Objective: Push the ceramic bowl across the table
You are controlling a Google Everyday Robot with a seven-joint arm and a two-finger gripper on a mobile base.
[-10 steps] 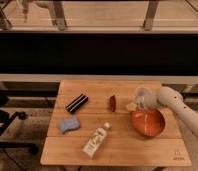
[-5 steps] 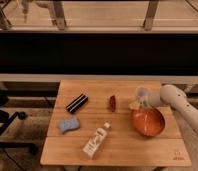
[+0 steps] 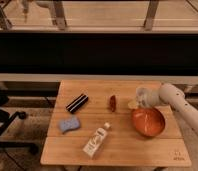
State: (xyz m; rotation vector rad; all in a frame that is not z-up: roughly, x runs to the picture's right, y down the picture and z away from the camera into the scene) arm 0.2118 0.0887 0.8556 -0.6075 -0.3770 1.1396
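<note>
The ceramic bowl (image 3: 148, 121) is orange-red and sits on the right side of the wooden table (image 3: 117, 145). My gripper (image 3: 134, 104) is at the bowl's far left rim, at the end of the white arm (image 3: 177, 100) that comes in from the right. It is close to or touching the rim; I cannot tell which.
A black rectangular bar (image 3: 77, 103) lies at the left back. A blue sponge (image 3: 69, 124) lies at the left front. A white bottle (image 3: 96, 141) lies near the front middle. A small dark red item (image 3: 112, 103) lies left of the gripper. An office chair (image 3: 2, 120) stands left of the table.
The arm has moved only slightly. The bowl stays in about the same place.
</note>
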